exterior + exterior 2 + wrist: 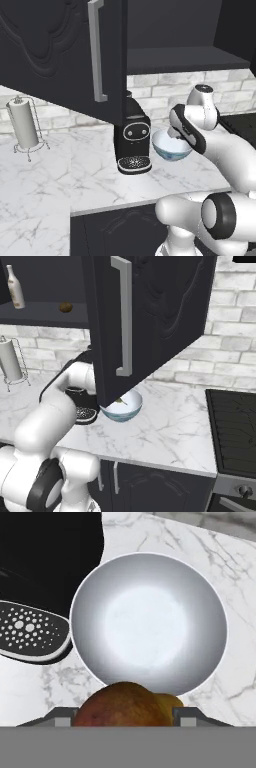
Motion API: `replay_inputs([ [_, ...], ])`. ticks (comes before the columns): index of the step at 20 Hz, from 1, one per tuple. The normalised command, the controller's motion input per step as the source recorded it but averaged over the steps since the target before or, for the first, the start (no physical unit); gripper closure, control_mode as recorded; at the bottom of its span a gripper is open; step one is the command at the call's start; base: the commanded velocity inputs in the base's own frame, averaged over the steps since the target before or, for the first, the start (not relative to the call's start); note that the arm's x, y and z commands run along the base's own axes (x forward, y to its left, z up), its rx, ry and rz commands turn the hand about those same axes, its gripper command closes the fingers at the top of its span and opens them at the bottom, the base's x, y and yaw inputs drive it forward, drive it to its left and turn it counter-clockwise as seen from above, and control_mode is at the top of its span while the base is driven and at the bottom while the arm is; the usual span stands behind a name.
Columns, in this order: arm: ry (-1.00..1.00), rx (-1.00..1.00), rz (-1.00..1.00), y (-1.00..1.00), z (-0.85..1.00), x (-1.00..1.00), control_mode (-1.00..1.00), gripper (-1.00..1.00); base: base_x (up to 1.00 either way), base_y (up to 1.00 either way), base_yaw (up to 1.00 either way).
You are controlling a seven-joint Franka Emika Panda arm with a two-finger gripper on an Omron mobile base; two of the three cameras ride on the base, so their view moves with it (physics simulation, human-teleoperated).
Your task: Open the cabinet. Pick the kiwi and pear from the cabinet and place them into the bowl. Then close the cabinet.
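Note:
My gripper (125, 715) is shut on the pear (124, 704), a yellowish-tan fruit with a reddish flush, and hangs straight above the bowl (148, 622). The round white bowl (171, 146) stands on the marble counter right of the coffee machine, and nothing lies inside it. A sliver of the pear (121, 401) peeks out over the bowl (121, 408) under the door's edge. Both doors of the cabinet (155, 321) are swung open. The kiwi (65, 306), small and dark brown, rests on the cabinet shelf.
The open left door (50, 50) hangs over the counter above the black coffee machine (131, 140). A bottle (15, 287) stands on the shelf left of the kiwi. A paper towel holder (23, 125) is at the far left. A stove (232, 426) lies at the right.

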Motion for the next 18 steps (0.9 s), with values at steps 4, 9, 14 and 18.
replay_inputs([
  [4, 0.0, 0.04, 0.03, -0.09, -0.31, 0.22, -1.0, 1.0, 0.0, 0.0, 0.0],
  [9, 0.01, 0.04, 0.03, -0.14, -0.28, 0.14, -1.0, 1.0, 0.0, 0.0, 0.0],
  [14, 0.0, 0.03, 0.03, -0.08, -0.25, 0.11, -1.0, 1.0, 0.0, 0.0, 0.0],
  [18, 0.0, 0.03, 0.01, 0.0, -0.07, 0.16, -1.0, 1.0, 0.0, 0.0, 0.0],
])
